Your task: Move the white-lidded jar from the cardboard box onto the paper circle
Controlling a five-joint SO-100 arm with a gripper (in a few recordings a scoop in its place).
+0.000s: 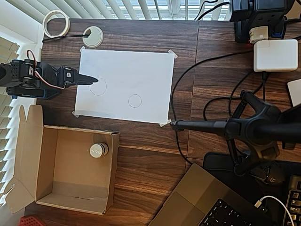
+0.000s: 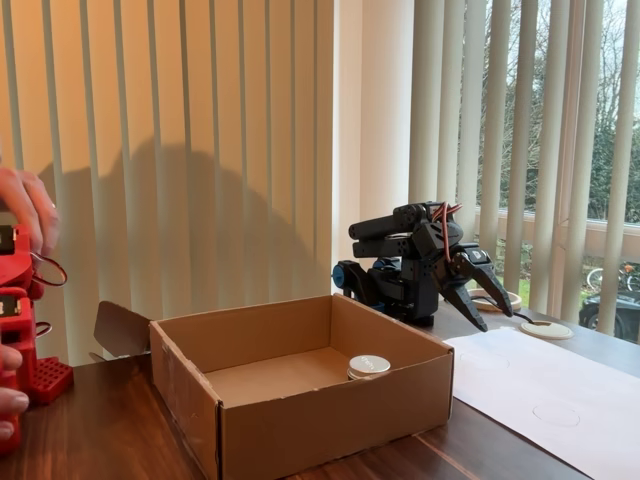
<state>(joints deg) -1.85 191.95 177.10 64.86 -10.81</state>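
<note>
The white-lidded jar [image 1: 99,149] [image 2: 368,366] stands upright inside the cardboard box [image 1: 56,186] [image 2: 300,420], near the box's wall closest to the paper. The paper circle [image 1: 135,100] [image 2: 555,412] is the smaller pencil outline on the taped white sheet [image 1: 141,75], and nothing lies on it. My black gripper [image 1: 92,80] [image 2: 497,320] hangs above the sheet's left edge in the overhead view, beside the larger drawn circle [image 1: 98,86]. Its fingers are half open with nothing between them. It is well away from the jar and the box.
A roll of white tape [image 1: 56,23] and a white grommet [image 1: 92,36] lie at the desk's far left corner. A black camera stand [image 1: 244,127], cables, a white charger [image 1: 275,55] and a laptop [image 1: 207,202] crowd the right side.
</note>
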